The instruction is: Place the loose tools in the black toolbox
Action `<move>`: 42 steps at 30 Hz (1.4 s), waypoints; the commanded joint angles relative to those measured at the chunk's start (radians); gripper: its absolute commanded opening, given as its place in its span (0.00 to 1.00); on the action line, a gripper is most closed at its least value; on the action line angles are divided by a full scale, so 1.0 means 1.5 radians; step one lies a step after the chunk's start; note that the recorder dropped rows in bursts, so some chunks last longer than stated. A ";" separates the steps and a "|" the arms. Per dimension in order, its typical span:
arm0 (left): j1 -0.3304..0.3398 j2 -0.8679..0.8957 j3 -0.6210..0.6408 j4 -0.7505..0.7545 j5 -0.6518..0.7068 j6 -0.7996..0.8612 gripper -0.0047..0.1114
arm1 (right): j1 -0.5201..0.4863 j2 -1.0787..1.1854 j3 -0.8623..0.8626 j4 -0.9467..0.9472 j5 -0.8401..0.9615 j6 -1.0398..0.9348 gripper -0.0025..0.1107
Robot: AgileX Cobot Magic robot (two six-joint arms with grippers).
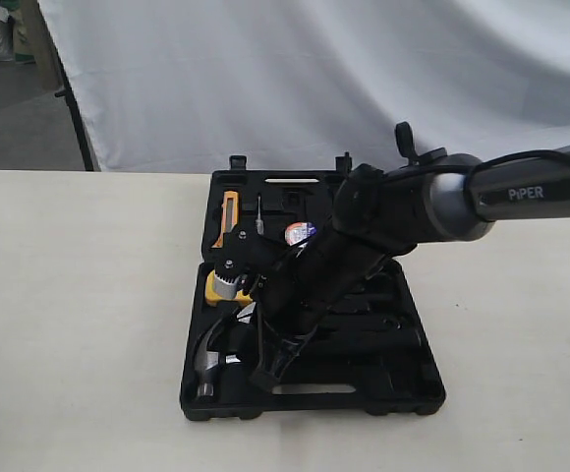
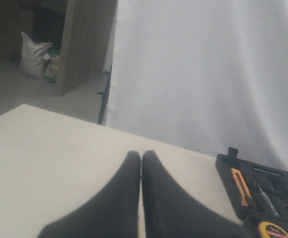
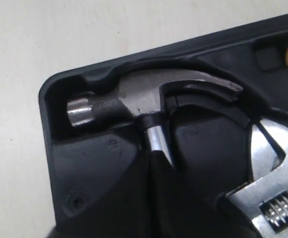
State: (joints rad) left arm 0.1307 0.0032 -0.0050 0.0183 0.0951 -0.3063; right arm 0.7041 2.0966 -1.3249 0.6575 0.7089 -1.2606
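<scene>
The black toolbox (image 1: 403, 393) lies open on the table. The steel claw hammer (image 3: 134, 96) rests in its recess in the near half, head (image 1: 209, 362) at the front left corner. The silver adjustable wrench (image 3: 268, 168) lies in the box beside the hammer's claw. The small tape roll (image 1: 300, 233) sits in the far half. My right gripper (image 3: 151, 154) reaches across the box and is shut, its fingertips right over the hammer's shaft, nothing visibly between them. My left gripper (image 2: 142, 154) is shut and empty, above bare table left of the toolbox (image 2: 228, 171).
A yellow tape measure (image 1: 211, 286) sits in the box by the hinge. An orange utility knife (image 1: 229, 218) and a small screwdriver bit (image 1: 259, 216) lie in the far half. A white backdrop hangs behind the table. The right arm (image 1: 521, 192) spans the box from the right.
</scene>
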 commanded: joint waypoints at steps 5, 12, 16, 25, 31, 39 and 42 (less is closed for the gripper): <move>0.017 -0.002 -0.002 0.003 -0.005 -0.003 0.05 | -0.003 0.037 0.016 -0.167 0.003 0.072 0.02; 0.017 -0.002 -0.002 0.003 -0.005 -0.003 0.05 | -0.003 0.037 0.016 -0.238 0.002 0.137 0.02; 0.017 -0.002 -0.002 0.003 -0.005 -0.003 0.05 | -0.003 0.037 0.016 -0.294 0.005 0.186 0.02; 0.017 -0.002 -0.002 0.003 -0.005 -0.003 0.05 | -0.003 -0.005 -0.006 -0.335 0.012 0.261 0.02; 0.017 -0.002 -0.002 0.003 -0.005 -0.003 0.05 | -0.003 -0.090 -0.015 -0.317 0.011 0.281 0.02; 0.017 -0.002 -0.002 0.003 -0.005 -0.003 0.05 | -0.003 -0.092 -0.015 -0.287 -0.031 0.327 0.02; 0.017 -0.002 -0.002 0.003 -0.005 -0.003 0.05 | -0.003 -0.089 -0.015 -0.287 -0.031 0.327 0.02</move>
State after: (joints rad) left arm 0.1307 0.0032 -0.0050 0.0183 0.0951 -0.3063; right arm 0.7051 1.9674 -1.3465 0.2172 0.6716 -0.7745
